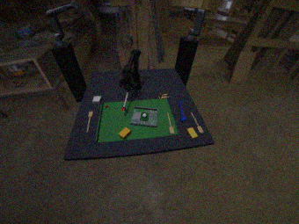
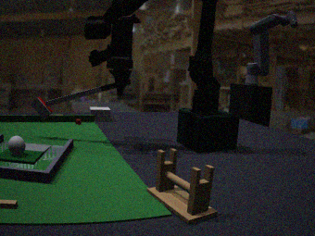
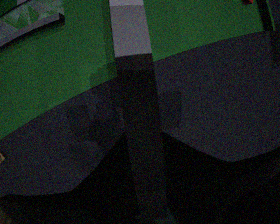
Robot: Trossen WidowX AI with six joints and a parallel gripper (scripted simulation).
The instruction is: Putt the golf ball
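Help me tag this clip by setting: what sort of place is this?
Probably a dim workshop or storage room holding a tabletop mini-golf rig. Wooden shelving stands behind, and a dark mat carries a green putting turf where a golf ball sits on the raised green.

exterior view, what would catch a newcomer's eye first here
The white golf ball sits on the raised green square inside the grey ramp platform, at the left on the bright green mat. Above and behind it, the black robot arm's gripper is shut on the shaft of the red-headed putter, which slants down to the left, its head in the air. Near the front stands a small wooden rack.
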